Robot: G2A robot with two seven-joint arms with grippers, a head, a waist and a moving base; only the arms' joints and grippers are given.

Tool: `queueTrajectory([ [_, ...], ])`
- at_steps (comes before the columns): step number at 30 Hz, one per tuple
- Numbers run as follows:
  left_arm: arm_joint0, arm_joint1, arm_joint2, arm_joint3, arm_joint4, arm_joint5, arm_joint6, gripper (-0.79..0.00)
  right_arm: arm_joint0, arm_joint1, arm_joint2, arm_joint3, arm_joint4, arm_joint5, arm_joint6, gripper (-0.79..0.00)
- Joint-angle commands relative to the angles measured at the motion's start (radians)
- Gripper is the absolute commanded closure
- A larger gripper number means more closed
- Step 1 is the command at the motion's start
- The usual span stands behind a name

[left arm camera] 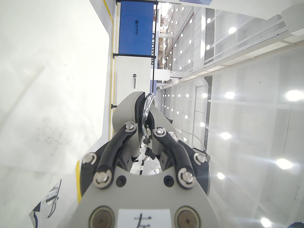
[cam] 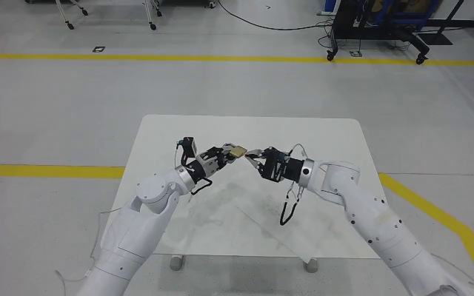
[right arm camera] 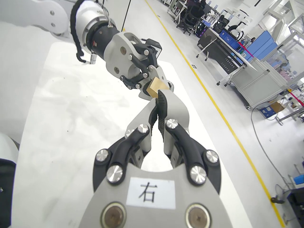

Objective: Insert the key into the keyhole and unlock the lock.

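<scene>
Currently left gripper (right arm camera: pixel 150 83) clamps the brass lock (right arm camera: pixel 156 87). Right gripper (right arm camera: pixel 158 97), pinched narrow, sits tips-on at the lock, long axis aimed into it. I can't make out the key.

Top view: high above both arms, facing down and slightly forward onto the table (cam: pixel 326 222); far off, with the whole tabletop and the floor around it in frame.
Left wrist view: just behind the left gripper (left arm camera: pixel 146 103), facing along its fingers; very near them and rolled sideways, with tabletop to one side and ceiling lights to the other.
Right wrist view: just behind the right gripper (right arm camera: pixel 158 98), facing along its fingers across the table toward the left gripper and the lock (right arm camera: pixel 155 87); close in.
Shared, top and right wrist: lock, both grippers, tabletop.
Shared, top and left wrist: tabletop and its edge.
</scene>
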Motion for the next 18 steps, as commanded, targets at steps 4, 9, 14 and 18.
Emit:
queueTrajectory([
  [4,-0.004,-0.001,-0.001,0.006,-0.009,0.01,-0.015,0.0,-0.004,0.008,0.014,-0.04,-0.121,-0.001,0.029,0.0],
  [9,-0.009,-0.003,0.003,0.013,-0.011,0.022,-0.027,0.0,-0.022,0.014,0.009,-0.11,-0.263,0.01,0.097,0.0],
  [14,-0.015,-0.005,0.004,0.022,-0.025,0.038,-0.043,0.0,-0.02,0.015,-0.031,-0.18,-0.436,0.001,0.186,0.0],
  [18,-0.018,-0.006,0.005,0.026,-0.031,0.047,-0.05,0.0,-0.02,0.011,-0.059,-0.217,-0.525,0.011,0.235,0.0],
])
